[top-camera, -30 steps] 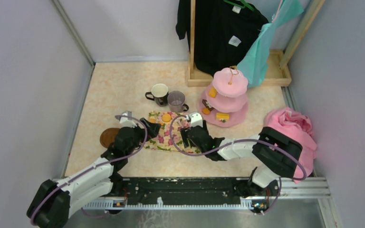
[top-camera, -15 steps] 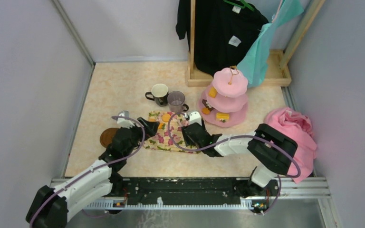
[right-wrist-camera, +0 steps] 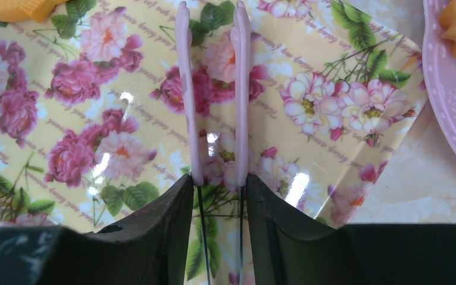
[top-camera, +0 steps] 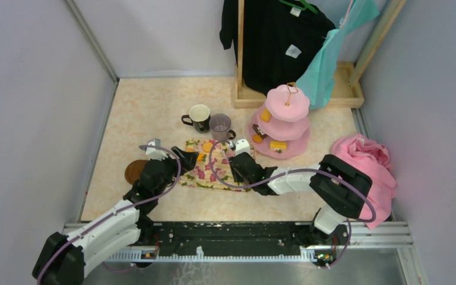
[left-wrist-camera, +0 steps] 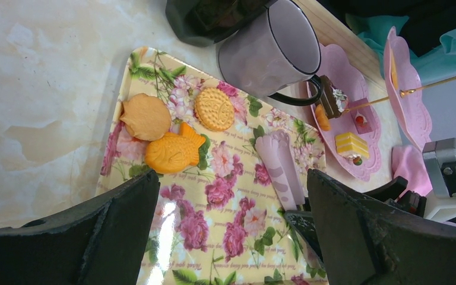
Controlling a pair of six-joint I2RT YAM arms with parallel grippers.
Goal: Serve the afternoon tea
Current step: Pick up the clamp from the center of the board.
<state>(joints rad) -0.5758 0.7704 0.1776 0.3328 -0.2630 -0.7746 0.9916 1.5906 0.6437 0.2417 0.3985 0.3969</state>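
Observation:
Three snacks lie on the flower-patterned tray (left-wrist-camera: 225,237): an orange fish shape (left-wrist-camera: 172,153), a tan scalloped cookie (left-wrist-camera: 145,117) and a round cookie (left-wrist-camera: 214,108). My left gripper (left-wrist-camera: 233,178) is open and empty, above the tray's left edge. My right gripper (right-wrist-camera: 218,184) is shut on pink tongs (right-wrist-camera: 237,89), whose tips (left-wrist-camera: 282,166) rest above the tray and hold nothing. The smoky mug (top-camera: 219,126) and black mug (top-camera: 199,117) stand just behind the tray. The pink three-tier stand (top-camera: 285,113) carries several snacks. One brown coaster (top-camera: 135,171) shows left of the tray.
A wooden clothes rack (top-camera: 285,41) with black and teal garments stands at the back. A bunched pink cloth (top-camera: 365,160) lies at the right. Grey walls close in both sides. The stand's bottom plate (right-wrist-camera: 451,107) lies close to the tray's right corner.
The right gripper has edged a little further onto the tray, shifting slightly left with the tongs. Nothing was picked up or released.

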